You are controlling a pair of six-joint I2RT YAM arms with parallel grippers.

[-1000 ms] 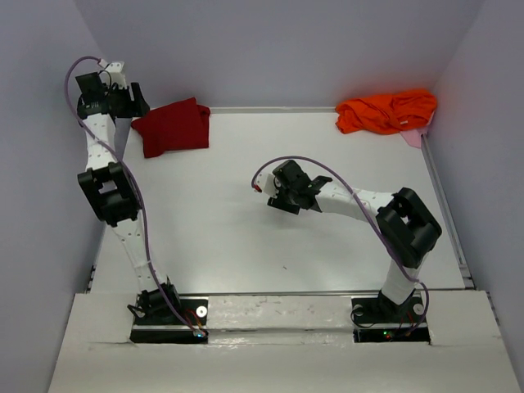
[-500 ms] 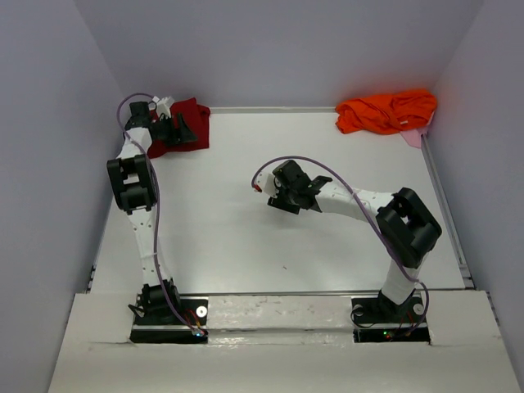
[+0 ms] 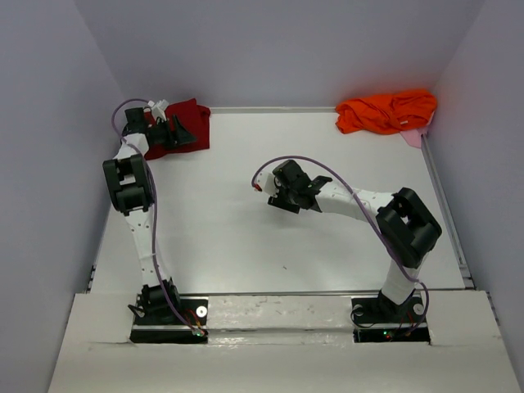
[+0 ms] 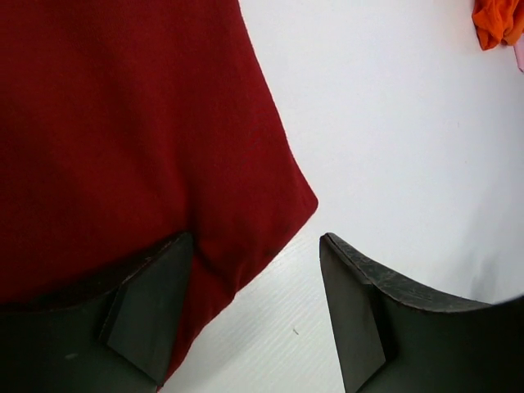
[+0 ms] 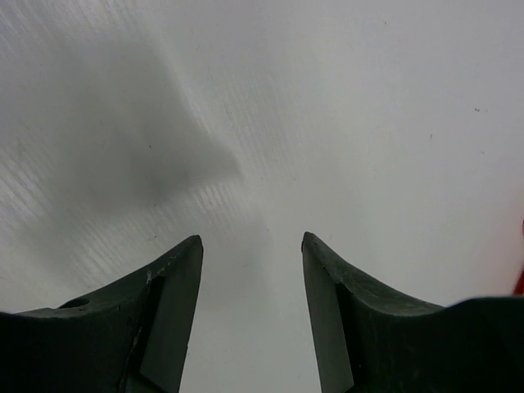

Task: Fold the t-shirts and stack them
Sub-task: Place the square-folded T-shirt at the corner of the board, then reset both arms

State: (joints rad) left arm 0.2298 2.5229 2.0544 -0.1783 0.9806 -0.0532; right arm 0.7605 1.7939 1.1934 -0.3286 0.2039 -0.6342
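The dark crimson t-shirt (image 3: 195, 123) lies folded at the table's back left corner. My left gripper (image 3: 182, 131) hovers over its near right corner and is open. In the left wrist view (image 4: 257, 239) the left finger (image 4: 147, 311) is over the red cloth (image 4: 123, 123) and the right finger (image 4: 360, 319) over bare table. The bright orange t-shirt (image 3: 385, 111) lies crumpled at the back right; a bit of it shows in the left wrist view (image 4: 495, 20). My right gripper (image 3: 278, 201) is open and empty above the middle of the table (image 5: 251, 239).
A pink scrap (image 3: 413, 137) sticks out from under the orange t-shirt by the right wall. Grey walls close in the white table (image 3: 246, 237) on the left, back and right. A raised rim (image 3: 446, 205) runs along the right edge.
My left arm has swung from the back left wall in over the crimson t-shirt, open the whole time. The right arm and both shirts have not moved.
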